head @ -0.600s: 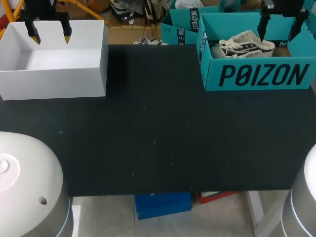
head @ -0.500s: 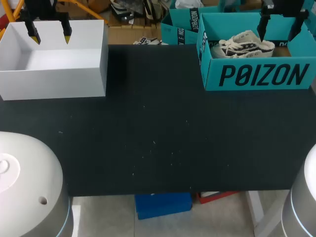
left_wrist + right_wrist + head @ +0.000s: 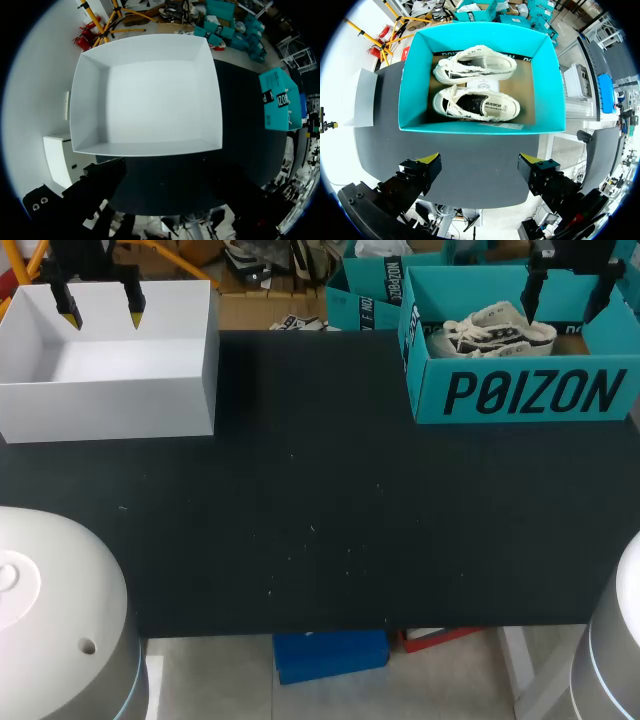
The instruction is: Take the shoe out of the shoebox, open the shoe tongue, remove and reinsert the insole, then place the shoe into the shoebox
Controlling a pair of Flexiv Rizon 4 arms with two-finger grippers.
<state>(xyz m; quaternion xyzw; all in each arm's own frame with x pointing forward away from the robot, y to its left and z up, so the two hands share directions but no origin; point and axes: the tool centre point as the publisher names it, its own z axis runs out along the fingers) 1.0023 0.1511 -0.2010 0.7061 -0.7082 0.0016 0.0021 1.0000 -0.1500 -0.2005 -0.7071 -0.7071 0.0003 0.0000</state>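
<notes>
Table (image 3: 320, 540) — far-left corner: box (image 3: 110, 410), at the rear edge; far-right corner: shoebox (image 3: 520, 395), level with the box and well apart from it; in the shoebox two shoes lie side by side, lengthwise across it — front shoe (image 3: 477, 105) nearer the robot, rear shoe (image 3: 475, 65) just behind; left gripper (image 3: 101, 308) hangs over the box; right gripper (image 3: 481, 160) hangs over the shoebox.

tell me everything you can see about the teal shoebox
The shoebox is teal cardboard, open with no lid on it, with large black print on its front wall and a brown floor inside. It sits upright at the far right of the table. Two cream shoes with black trim lie side by side in it. The right gripper hangs over it, fingers open, not touching it.
</notes>
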